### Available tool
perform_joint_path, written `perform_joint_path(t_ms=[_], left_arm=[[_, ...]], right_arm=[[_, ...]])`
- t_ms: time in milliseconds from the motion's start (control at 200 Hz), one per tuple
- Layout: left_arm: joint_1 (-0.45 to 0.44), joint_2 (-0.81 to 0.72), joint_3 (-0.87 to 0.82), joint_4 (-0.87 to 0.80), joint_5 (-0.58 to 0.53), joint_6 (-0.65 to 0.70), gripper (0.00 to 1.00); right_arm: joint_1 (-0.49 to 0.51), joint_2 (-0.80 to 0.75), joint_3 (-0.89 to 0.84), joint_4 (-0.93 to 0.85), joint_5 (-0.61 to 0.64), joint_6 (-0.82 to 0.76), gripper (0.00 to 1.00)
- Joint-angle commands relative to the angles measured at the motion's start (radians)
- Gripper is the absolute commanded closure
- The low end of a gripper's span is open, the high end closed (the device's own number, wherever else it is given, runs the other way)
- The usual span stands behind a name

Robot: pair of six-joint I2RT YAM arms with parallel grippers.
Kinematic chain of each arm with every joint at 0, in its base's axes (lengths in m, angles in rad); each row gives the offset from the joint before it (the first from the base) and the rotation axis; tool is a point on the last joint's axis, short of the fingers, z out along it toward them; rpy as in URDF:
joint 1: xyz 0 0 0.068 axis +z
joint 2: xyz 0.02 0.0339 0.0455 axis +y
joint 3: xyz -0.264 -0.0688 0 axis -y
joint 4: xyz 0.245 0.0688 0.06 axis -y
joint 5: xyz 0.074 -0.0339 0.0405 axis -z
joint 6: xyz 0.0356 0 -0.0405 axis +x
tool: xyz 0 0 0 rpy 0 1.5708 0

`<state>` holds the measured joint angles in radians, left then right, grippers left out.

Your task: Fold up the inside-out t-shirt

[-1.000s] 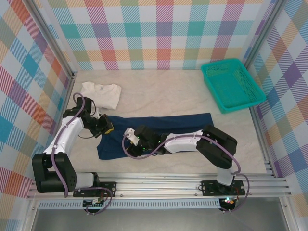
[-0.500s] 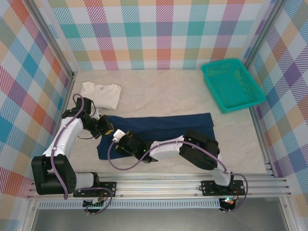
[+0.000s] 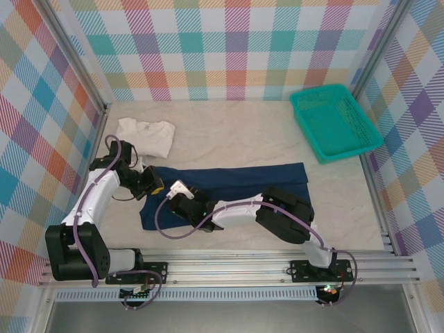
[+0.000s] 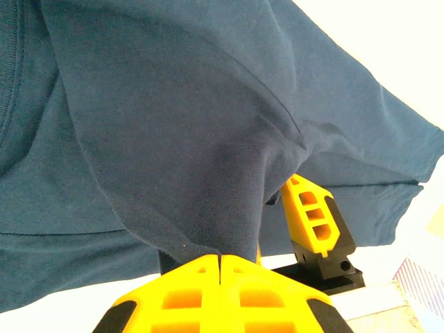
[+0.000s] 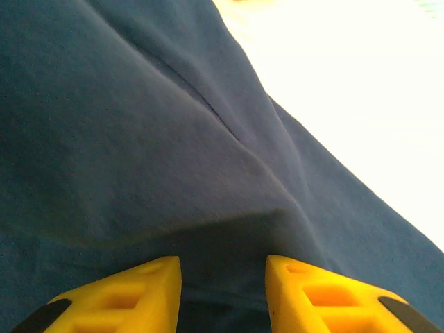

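Left pincer (image 4: 220, 260) pinches the navy t-shirt (image 4: 173, 139) draped ahead of it; right pincer (image 5: 223, 277) spread, cloth bulging in its gap. Close shallow and you'll catch one layer, bunching the fold.

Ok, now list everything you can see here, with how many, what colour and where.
t-shirt: one, navy blue, laid out across the near middle of the table
white shirt: one, white, folded, far left of the table
basket: one, teal, far right corner
table: one, pale cream, under everything
walls: three, multicoloured plaid, left, back and right
left hand: one, yellow fingers, shut on the t-shirt's left end
right hand: one, yellow fingers, open, low over the t-shirt
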<state>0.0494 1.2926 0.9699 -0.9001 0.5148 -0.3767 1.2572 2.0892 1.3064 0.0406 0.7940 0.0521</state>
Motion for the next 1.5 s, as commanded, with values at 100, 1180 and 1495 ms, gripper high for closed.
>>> perform_joint_path(t_ms=[100,1180,1495], left_arm=[[0.018,-0.018,0.024,-0.034,0.002,0.021,1.0],[0.019,-0.014,0.035,-0.039,0.019,0.036,1.0],[0.018,-0.008,0.032,-0.036,0.013,0.037,1.0]], right_arm=[[-0.001,-0.123,-0.056,-0.069,-0.043,0.086,0.63],[-0.078,0.031,-0.009,0.137,-0.532,0.043,0.9],[-0.104,-0.057,-0.059,0.174,-0.604,0.082,1.0]])
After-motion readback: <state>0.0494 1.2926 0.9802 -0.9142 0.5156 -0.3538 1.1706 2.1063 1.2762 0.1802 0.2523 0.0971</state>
